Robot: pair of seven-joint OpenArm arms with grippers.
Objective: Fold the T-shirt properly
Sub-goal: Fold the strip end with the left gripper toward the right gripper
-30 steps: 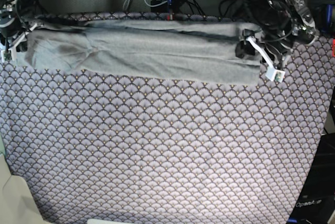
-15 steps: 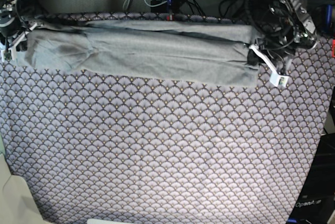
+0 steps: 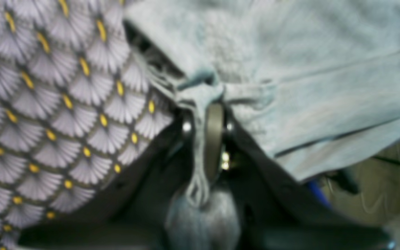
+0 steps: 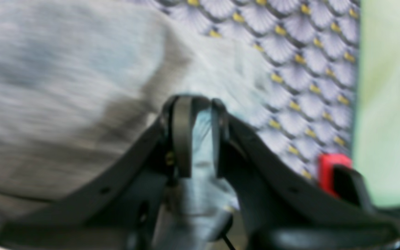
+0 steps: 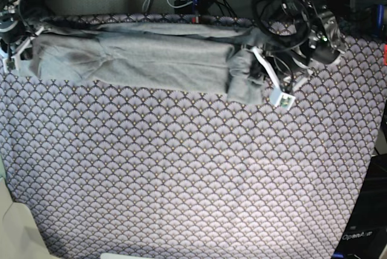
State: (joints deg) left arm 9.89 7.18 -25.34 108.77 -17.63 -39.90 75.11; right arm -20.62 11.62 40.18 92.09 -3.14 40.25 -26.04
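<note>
Left end effector (image 5: 253,68) pinches the light grey thin-fabric T-shirt (image 5: 145,59) end; right end effector (image 4: 197,135) clamps the opposite end. The left should carry its end inward over the band while the right stays still.

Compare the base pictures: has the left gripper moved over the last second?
Yes. The left gripper, shut on the T-shirt, has dragged that end leftward in the base view, away from the table cloth's right edge.

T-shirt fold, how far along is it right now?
Done: the T-shirt lies as a long narrow band along the far edge of the table cloth. In hand: the left pincer and the right pincer each pinch one end, with the left end bunched inward. Left: folding the band crosswise into a compact stack.
</note>
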